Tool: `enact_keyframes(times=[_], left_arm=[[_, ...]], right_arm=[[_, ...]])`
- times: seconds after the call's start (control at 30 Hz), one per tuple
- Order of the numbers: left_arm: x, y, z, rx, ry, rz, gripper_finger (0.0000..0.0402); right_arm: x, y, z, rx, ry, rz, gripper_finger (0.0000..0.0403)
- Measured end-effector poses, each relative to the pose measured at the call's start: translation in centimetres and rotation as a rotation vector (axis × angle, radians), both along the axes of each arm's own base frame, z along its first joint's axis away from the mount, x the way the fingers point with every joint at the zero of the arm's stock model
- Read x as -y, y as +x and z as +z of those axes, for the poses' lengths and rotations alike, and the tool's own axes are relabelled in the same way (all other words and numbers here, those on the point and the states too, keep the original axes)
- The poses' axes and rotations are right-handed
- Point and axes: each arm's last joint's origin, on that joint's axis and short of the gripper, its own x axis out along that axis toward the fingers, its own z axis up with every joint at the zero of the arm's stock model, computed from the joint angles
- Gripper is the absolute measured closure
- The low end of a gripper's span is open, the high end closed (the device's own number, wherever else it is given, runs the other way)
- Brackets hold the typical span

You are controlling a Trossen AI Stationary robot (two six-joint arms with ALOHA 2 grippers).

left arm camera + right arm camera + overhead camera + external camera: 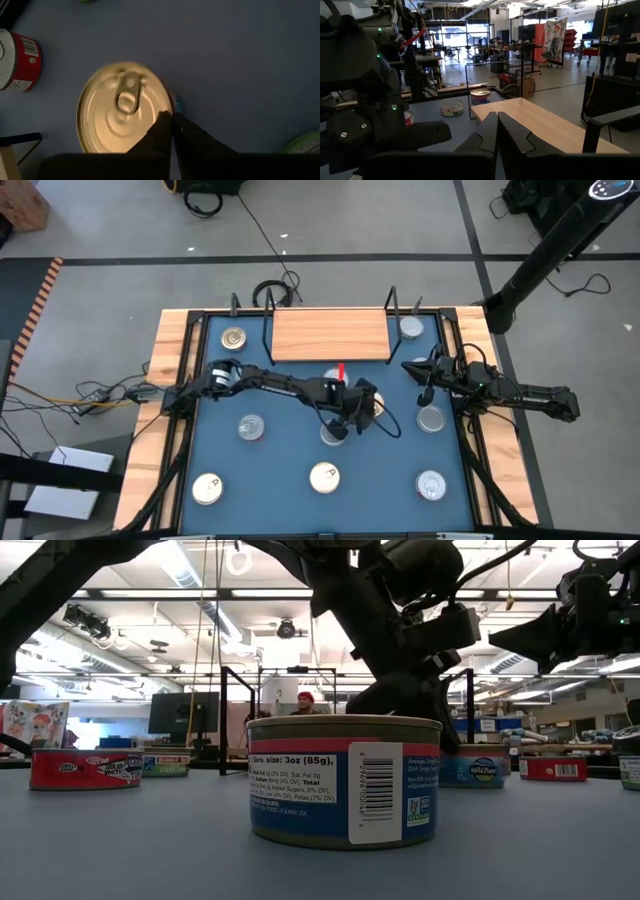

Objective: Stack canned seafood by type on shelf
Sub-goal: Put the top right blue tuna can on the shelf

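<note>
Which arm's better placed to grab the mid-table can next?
Left. The left gripper sits right over the gold-top can, fingers shut at its rim. The right gripper hangs shut near the shelf, farther off.

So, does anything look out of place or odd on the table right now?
One thing: the left gripper has its fingers shut together at the rim of a gold-topped can, not around it, so it holds nothing. Nothing else stands out.
</note>
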Motion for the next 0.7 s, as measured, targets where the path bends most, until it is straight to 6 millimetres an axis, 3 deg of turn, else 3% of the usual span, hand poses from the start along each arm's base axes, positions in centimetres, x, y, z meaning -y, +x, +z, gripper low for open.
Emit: enact_keyframes(times=[0.37, 0.7], left_arm=[[0.1, 0.3, 2.9, -0.048, -0.032, 0.03, 0.04], [-1.3, 0.3, 4.8, -0.059, -0.129, 0.101, 0.0401]], right_arm=[[0.0, 0.0, 0.0, 0.0, 0.0, 0.0, 0.038], [0.0, 0.0, 0.0, 0.0, 0.0, 0.0, 0.038]])
